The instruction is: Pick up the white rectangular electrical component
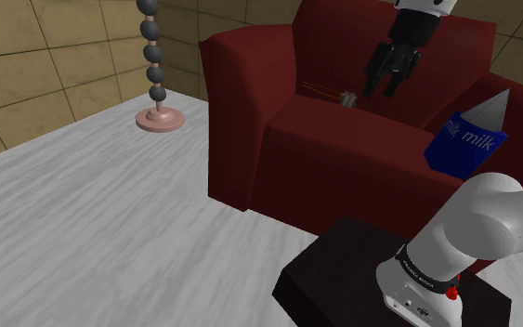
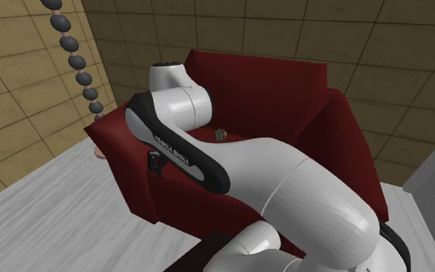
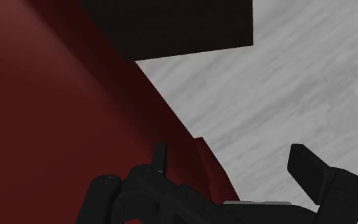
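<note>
Gripper [image 1: 383, 90] spread wide, empty, hovering over red sofa [image 1: 324, 163] seat, well away from small grey component [image 1: 346, 97]

White arm [image 1: 491, 218] reaches up and forward; gripper [image 1: 385, 90] hangs pointing down, fingers [image 3: 308, 167] spread apart.

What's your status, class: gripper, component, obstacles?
Gripper open, above sofa seat. Component on the seat, away from gripper, not held. Milk carton apart, nothing blocking.

The white arm [image 2: 285, 185] sweeps across the foreground, bending in front of a dark red sofa [image 2: 285, 100]. A small greyish component [image 2: 219, 133] lies on the sofa's seat just beyond the arm. A string of dark beads [image 2: 77, 61] slants along the tan tiled wall [image 2: 22, 100].
</note>
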Available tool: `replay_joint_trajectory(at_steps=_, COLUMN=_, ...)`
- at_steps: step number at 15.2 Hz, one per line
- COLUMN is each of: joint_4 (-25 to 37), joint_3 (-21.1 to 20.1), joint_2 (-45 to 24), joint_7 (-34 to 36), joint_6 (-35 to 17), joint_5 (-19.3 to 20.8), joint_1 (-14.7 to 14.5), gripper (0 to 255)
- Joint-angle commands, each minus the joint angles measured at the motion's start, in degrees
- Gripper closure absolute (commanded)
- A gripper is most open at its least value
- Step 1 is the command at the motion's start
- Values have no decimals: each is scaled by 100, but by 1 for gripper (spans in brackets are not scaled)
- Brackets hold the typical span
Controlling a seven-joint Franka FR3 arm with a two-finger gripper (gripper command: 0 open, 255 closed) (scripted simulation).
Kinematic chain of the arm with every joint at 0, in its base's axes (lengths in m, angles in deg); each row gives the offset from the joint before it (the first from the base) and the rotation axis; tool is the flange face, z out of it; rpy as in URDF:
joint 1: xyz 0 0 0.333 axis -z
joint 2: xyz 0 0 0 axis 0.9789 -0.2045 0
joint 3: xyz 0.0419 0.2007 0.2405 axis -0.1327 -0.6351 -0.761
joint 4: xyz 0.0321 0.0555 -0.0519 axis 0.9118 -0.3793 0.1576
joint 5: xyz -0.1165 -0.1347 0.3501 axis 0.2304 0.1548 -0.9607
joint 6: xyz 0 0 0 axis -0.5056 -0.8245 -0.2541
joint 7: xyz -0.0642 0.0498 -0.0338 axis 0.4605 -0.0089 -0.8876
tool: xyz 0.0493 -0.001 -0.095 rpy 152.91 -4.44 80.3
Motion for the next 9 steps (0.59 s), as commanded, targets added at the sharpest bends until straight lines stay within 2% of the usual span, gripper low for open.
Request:
replay_joint_trajectory(at_steps=1, joint_4=0, joint_3=0, joint_2=0, joint_7=0, joint_6=0, joint_5=0, joint_1=0, gripper=0)
replay_joint_trajectory(at_steps=9, joint_4=18, joint_3=913, joint_2=-747, joint_7=-1501, joint_6=-689, joint_5=707, joint_1=82, gripper=0)
